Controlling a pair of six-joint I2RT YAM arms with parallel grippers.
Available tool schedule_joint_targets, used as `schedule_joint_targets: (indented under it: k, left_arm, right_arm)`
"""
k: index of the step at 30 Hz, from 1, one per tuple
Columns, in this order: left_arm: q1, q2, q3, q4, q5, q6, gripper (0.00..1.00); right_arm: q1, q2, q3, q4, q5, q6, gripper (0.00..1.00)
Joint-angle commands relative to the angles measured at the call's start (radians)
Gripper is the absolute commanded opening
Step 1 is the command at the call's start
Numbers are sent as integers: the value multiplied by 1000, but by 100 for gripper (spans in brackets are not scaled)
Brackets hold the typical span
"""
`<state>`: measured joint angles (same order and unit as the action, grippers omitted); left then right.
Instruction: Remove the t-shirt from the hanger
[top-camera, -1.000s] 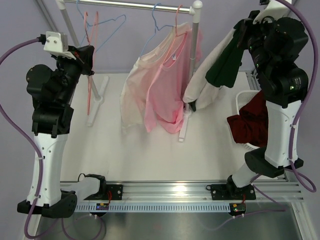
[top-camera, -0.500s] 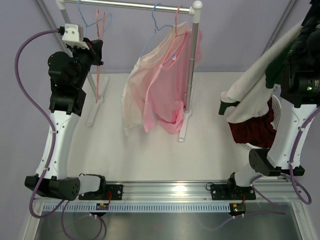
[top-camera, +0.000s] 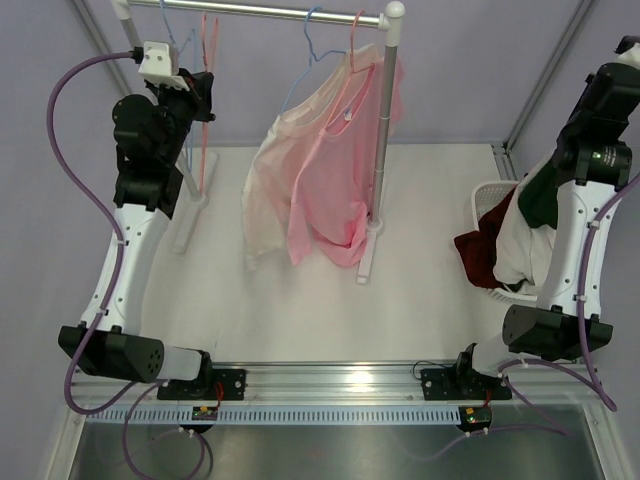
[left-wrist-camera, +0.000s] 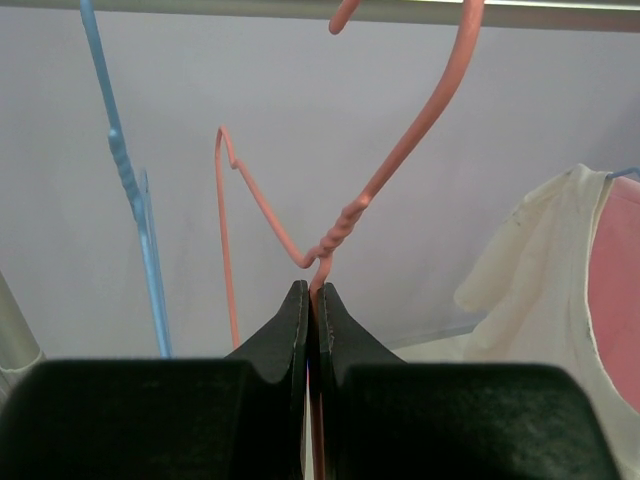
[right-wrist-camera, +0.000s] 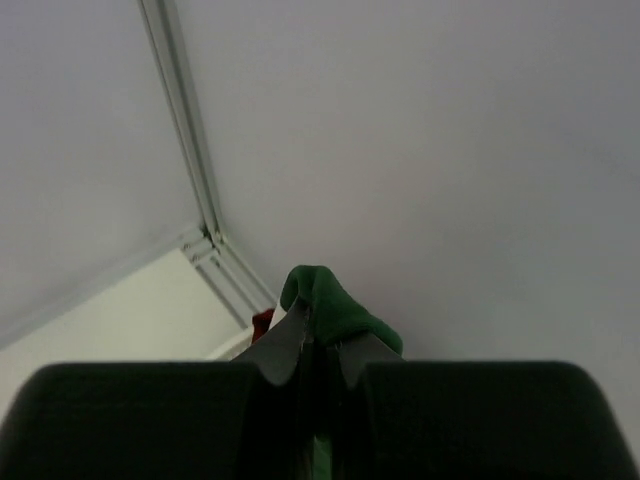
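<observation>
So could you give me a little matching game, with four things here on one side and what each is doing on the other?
1. left gripper
2. right gripper
3. pink shirt
4. basket

A. holds a dark red garment
B. clamped on a bare pink hanger
C. hangs from the rail
D. clamped on green cloth

Pairs: 1-B, 2-D, 3-C, 4-A

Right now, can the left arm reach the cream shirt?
Probably not yet: its left pincer is shut on the empty pink hanger. The gap to the cream shirt looks open, so once freed it likely could.
</observation>
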<state>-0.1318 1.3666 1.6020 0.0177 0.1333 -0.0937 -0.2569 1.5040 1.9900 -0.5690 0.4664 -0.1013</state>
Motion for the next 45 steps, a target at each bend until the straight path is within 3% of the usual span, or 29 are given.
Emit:
schedule_joint_targets:
  k: [1,6,10,15,24,29,30,32,33,34,35,41,42,43,45]
  left_arm:
    - [4,2,58,94,-11,25,0]
    - [4,28,87,85,-9,34,0]
    - [4,34,56,148,-60,20,0]
    - [4,86,116,162,-58,9,0]
    - [6,141,160,189,-76,-14,0]
    - [14,158,176,220,-87,-14,0]
    - [14,163,185,215,-92,-12,0]
    - [17,193,231,179,-95,-12,0]
    - [21,203,242,171,-92,-12,0]
    - [23,213,248,171,-93,-8,0]
    - [27,215,239,188,-100,-5,0]
    - [52,229,245,205,-129,-8,0]
    - [54,226,246,203,-129,-9,6]
    - [54,223,243,203,-129,-14,37]
    - [55,204,234,203,-129,-15,48]
  right_arm:
    - [-10,-27,-8,6,-37,124,0]
    - [-21,-39,-126,-9,-37,236,0]
    - [-21,-65,-250,17,-201,322,0]
    - [-21,-108,-390,90,-144,345,0]
    - [-21,1,-347,-15,-72,391,1]
    - [-21,-48,-442,78,-86,405,0]
    - [-21,-50,-438,75,-89,402,4]
    - [-21,-31,-390,41,-92,400,49]
    - [-21,-10,-369,-7,-81,405,59]
    - [-21,-2,-355,-29,-62,416,92]
    - [-21,-2,-337,-48,-45,435,99]
    - [-21,-113,-364,3,-35,391,99]
    - [-21,-132,-355,-6,-43,390,100]
    - [-21,-142,-349,-9,-52,385,100]
    - [-21,-162,-332,-22,-78,380,100]
